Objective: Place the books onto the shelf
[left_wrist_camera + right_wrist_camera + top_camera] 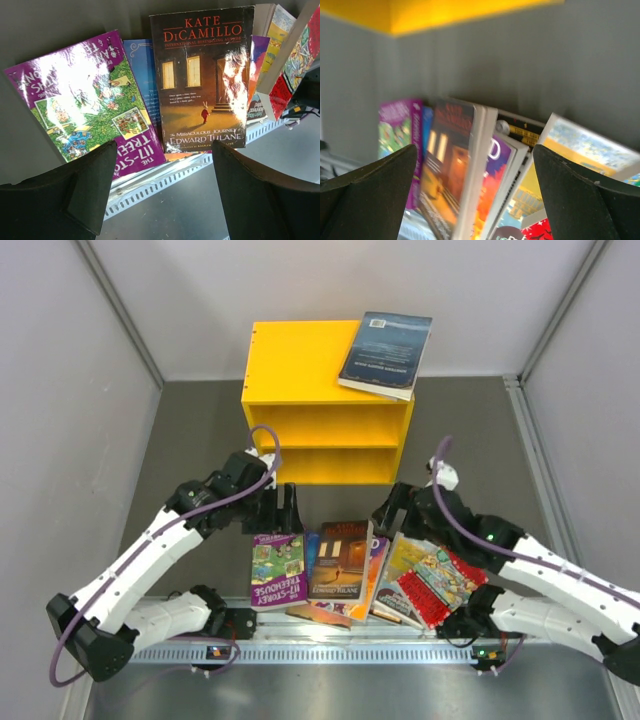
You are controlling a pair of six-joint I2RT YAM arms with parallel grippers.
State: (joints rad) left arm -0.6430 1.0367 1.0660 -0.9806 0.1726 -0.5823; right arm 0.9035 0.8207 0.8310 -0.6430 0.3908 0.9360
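1. Shelf (pixel 300 375) — yellow, upper centre of the top view, two open compartments facing the arms; both look vacant. A dark blue book (pixel 386 353) lies flat on its roof, overhanging the right edge; its cover text is too small to read.
2. Books (pixel 350 575) — the rest fan out overlapping on the table (pixel 190 440) at lower centre, long axes running roughly toward the shelf.
3. Left end effector (pixel 285 510) — jaws spread, holding nothing, just above the top edge of the purple book (pixel 278 570) at the fan's left end.
4. Right end effector (pixel 392 512) — jaws wide apart and empty, poised over the fan's upper right.
5. Legible writing: "KATE DiCAMILLO", "The Miraculous Journey of EDWARD TULANE" on the brown book (pixel 204 80); "117-STOREY TREEHOUSE" on the purple one.
6. Judgement — the left arm sits nearer the purple book, the right nearer the red-and-yellow book (pixel 437 585).
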